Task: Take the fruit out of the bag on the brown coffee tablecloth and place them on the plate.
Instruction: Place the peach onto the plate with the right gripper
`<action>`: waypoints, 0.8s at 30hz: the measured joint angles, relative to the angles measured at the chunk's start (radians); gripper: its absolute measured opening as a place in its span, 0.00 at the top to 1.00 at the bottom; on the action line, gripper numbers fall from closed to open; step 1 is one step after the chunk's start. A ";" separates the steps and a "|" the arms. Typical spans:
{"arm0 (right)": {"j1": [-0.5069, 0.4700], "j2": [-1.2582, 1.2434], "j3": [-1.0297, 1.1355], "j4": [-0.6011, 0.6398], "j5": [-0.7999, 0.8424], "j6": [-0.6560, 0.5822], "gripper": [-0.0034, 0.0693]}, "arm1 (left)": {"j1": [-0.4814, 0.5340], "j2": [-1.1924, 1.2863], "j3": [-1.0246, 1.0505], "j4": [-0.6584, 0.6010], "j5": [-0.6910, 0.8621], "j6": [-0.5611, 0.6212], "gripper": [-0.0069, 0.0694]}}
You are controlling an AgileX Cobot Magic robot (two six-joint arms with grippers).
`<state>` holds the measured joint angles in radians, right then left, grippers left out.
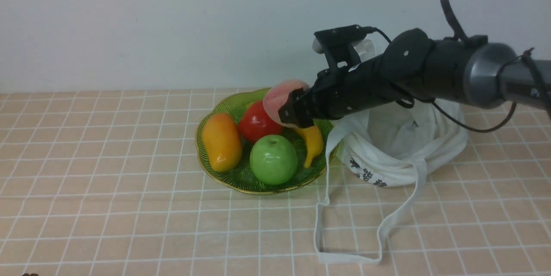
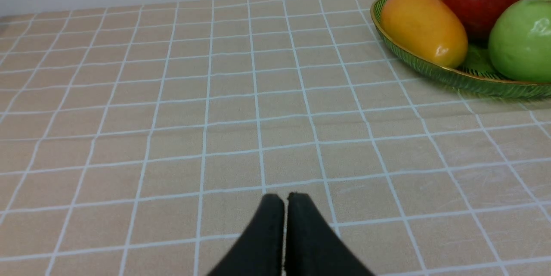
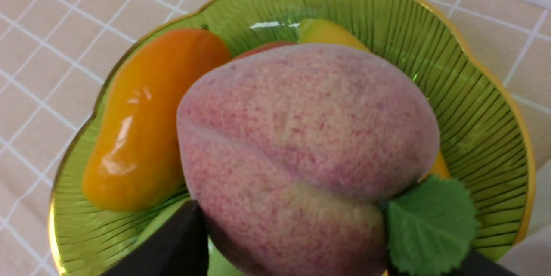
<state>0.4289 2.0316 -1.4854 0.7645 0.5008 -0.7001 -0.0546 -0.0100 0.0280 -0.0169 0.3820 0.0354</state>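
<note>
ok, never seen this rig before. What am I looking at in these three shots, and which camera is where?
It is a robot with two arms, each ending in a two-finger gripper. The wide picture comes from a camera between the arms, looking forward; the other two come from cameras on the left and right wrists. The right gripper is shut on a pink peach-like fruit, holding it over the green plate; the right wrist view shows the same fruit close up. On the plate lie a mango, a red fruit, a green apple and a yellow banana-like piece. Beside the plate sits the white bag, all on the checked tablecloth. The left gripper is shut on nothing, above the cloth.
</note>
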 joint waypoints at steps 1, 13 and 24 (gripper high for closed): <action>0.000 0.003 0.000 0.000 0.000 0.000 0.28 | 0.000 0.000 0.000 0.000 0.000 0.000 0.92; 0.001 0.009 0.000 0.021 0.016 -0.005 0.00 | 0.000 0.000 0.000 0.000 0.000 0.000 0.92; 0.001 -0.156 0.000 -0.023 0.124 -0.007 0.00 | 0.000 0.000 0.000 0.000 0.000 0.000 0.92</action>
<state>0.4296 1.8754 -1.4854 0.7418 0.6243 -0.7070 -0.0546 -0.0100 0.0280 -0.0169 0.3820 0.0354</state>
